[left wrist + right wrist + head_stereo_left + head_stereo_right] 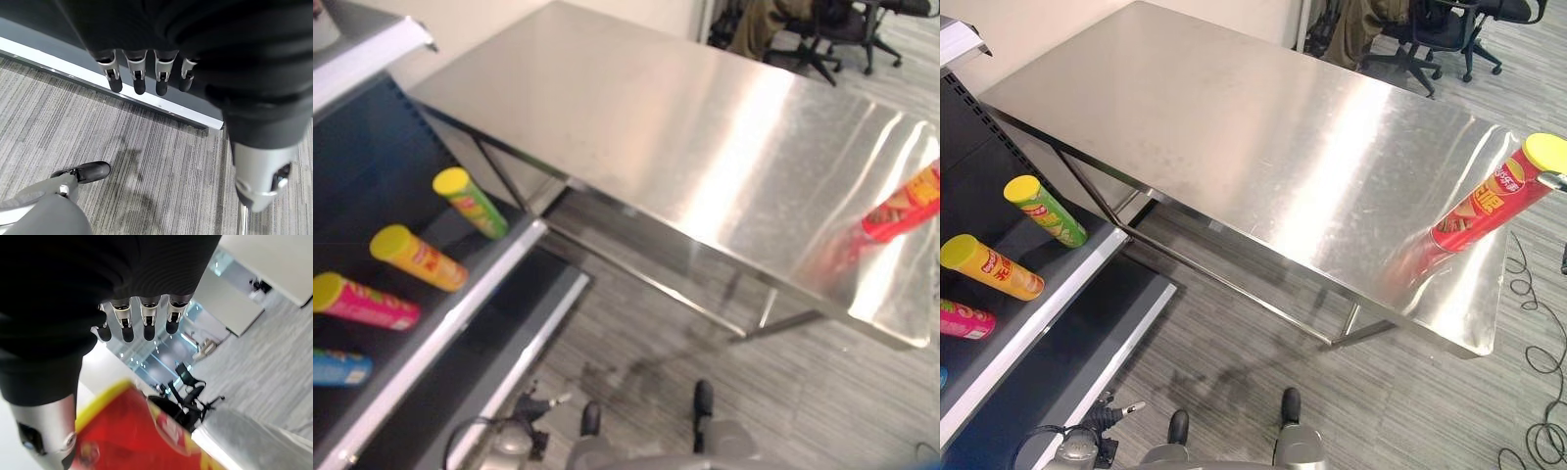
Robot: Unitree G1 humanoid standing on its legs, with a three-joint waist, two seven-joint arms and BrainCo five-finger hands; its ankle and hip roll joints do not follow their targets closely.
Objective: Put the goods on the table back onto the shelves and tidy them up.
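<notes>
- While the right hand (142, 318) hangs close by the red can (1489, 201), its fingers are straight and loose, and they hold nothing.
- Its thumb sits low beside the can's yellow lid, but I cannot tell if it touches.
- Down by the floor (161, 166), the left hand (142, 73) points at the foot of the shelf with relaxed fingers and is empty too.
- That red can stands upright on the bench (1234, 127), near its right end and close to the edge.
- It is the one thing on the bench.
- On the shelf (480, 294) stand a green can (470, 202), an orange can (418, 258), a pink can (364, 302) and a blue can (340, 367), the first three with yellow lids on top.
- I think the red can is light and stiff, like a cardboard tube.
- It looks smooth, so it may slip, and it can roll.
- A good place to take hold is round the middle, fingers on one side and thumb on the other.
- Too hard a squeeze could dent it, and a bump could push it off the bench.
</notes>
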